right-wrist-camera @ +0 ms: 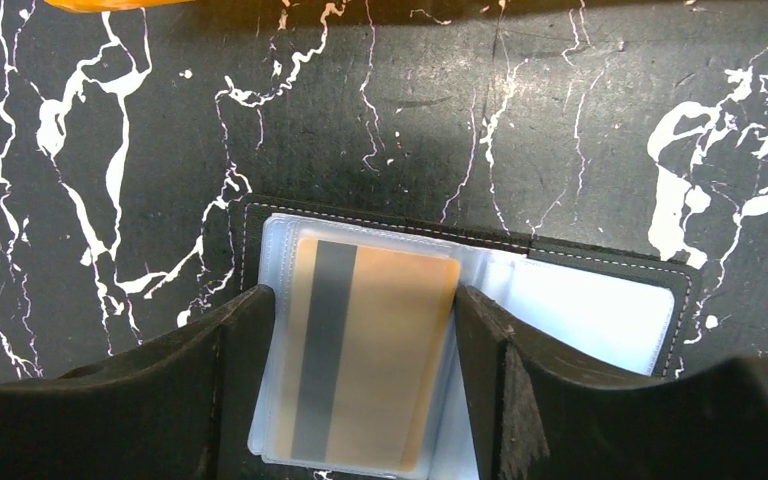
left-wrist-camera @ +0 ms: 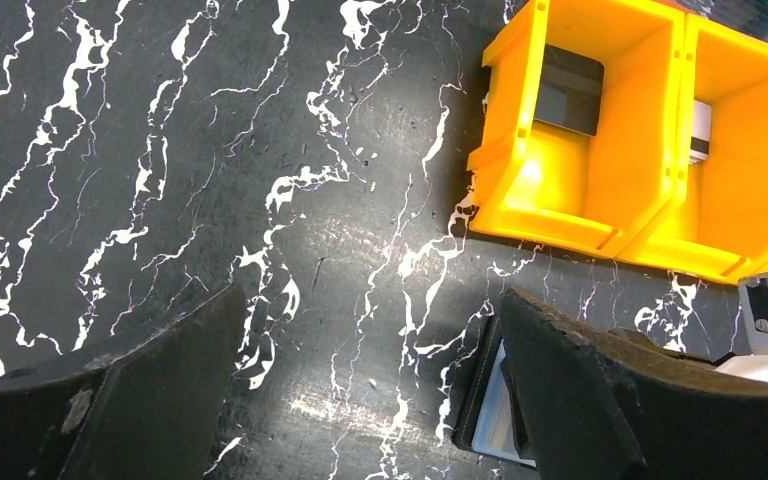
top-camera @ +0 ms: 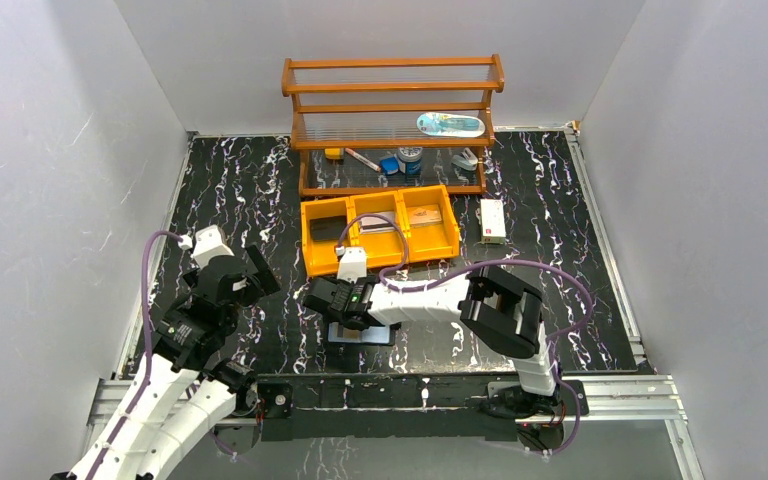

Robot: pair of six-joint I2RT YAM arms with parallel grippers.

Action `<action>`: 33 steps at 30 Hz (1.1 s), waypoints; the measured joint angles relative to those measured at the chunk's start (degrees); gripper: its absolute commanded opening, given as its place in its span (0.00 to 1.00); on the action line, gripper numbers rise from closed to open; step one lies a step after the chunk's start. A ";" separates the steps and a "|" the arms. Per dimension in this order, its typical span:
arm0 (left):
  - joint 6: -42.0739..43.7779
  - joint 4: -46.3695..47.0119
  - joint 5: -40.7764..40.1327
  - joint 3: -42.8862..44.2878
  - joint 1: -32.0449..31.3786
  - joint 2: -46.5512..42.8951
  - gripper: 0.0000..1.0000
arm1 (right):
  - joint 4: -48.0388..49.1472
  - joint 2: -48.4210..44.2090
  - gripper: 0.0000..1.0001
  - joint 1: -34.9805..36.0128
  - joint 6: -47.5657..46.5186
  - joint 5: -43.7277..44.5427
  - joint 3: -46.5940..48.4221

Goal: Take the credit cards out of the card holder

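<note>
card holder (right-wrist-camera: 600, 315) lies open flat on bench (right-wrist-camera: 110, 150), near side of yellow bin tray (top-camera: 435, 250). right end effector (right-wrist-camera: 360, 310) sits just over it, fingers spread either side of 1 tan striped card (right-wrist-camera: 380, 380) in its sleeve, can't tell if touching. left end effector (left-wrist-camera: 370, 330) spread wide, holding nothing, off to the side over bench

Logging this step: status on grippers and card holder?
Right gripper open, straddling tan card in open card holder. Left gripper open, empty, aside. Nothing blocking.
</note>
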 measured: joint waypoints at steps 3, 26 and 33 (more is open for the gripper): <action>-0.04 -0.02 -0.02 0.00 0.00 -0.31 0.98 | -0.33 0.04 0.66 0.00 0.74 0.35 0.00; 5.40 6.38 16.98 -1.99 -0.02 7.06 0.96 | 24.83 -11.98 0.66 -5.25 3.93 -11.54 -20.98; 6.60 8.33 21.55 -2.03 -0.02 8.57 0.93 | 24.98 -12.02 0.63 -5.51 4.02 -12.20 -20.98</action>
